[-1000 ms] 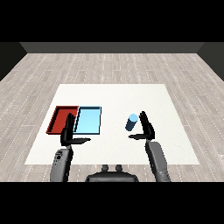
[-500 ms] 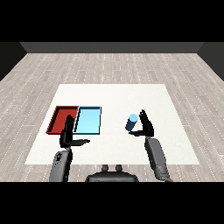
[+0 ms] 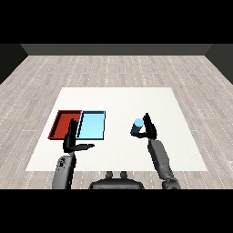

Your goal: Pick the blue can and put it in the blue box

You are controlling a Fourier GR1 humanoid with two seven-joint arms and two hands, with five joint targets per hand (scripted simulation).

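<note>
The blue can (image 3: 136,127) stands upright on the white table, right of the two trays. My right hand (image 3: 149,128) is right beside it, its thumb reaching under the can's near side and its fingers straight up along the right side; they do not curl round it. The light blue tray (image 3: 92,125) lies left of the can with bare floor showing. My left hand (image 3: 71,141) hovers near the front edge of the trays, fingers straight up and thumb pointing right, holding nothing.
A red tray (image 3: 63,124) lies against the left side of the blue tray. The white table (image 3: 118,102) stretches far behind the trays and can, with wooden floor all around it.
My right hand has closed in leftwards on the blue can, now nearly touching it. The left hand and the can have stayed where they were.
</note>
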